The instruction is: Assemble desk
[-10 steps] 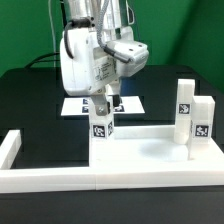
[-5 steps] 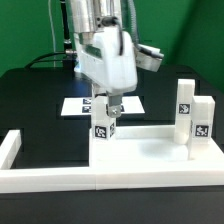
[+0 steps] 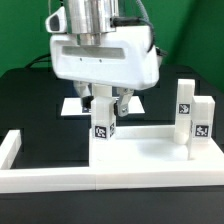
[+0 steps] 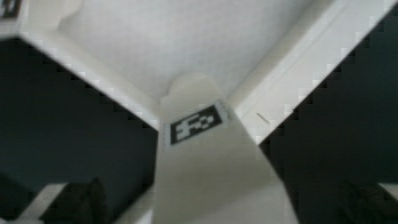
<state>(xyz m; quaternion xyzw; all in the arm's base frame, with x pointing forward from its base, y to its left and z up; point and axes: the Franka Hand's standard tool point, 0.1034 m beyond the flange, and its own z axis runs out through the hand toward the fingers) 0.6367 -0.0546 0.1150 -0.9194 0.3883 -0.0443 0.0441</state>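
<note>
The desk's white tabletop (image 3: 145,152) lies flat, its raised rim up. One white tagged leg (image 3: 102,128) stands upright at the tabletop corner on the exterior view's left. My gripper (image 3: 104,104) hangs just over its top, open, with a finger on each side and a gap to each. The wrist view looks down this leg (image 4: 217,165) onto the tabletop corner (image 4: 178,50), and the dark fingertips (image 4: 71,202) stand clear of it. Two more legs (image 3: 185,110) (image 3: 203,126) stand upright at the two right corners.
White border bars run along the front (image 3: 110,181) and the exterior view's left (image 3: 10,150) of the black table. The marker board (image 3: 72,105) lies behind the gripper, mostly hidden by it.
The hand has turned about its vertical axis so it now faces the camera broadside. Its fingers have spread apart and let go of the upright leg, which stays in place.
</note>
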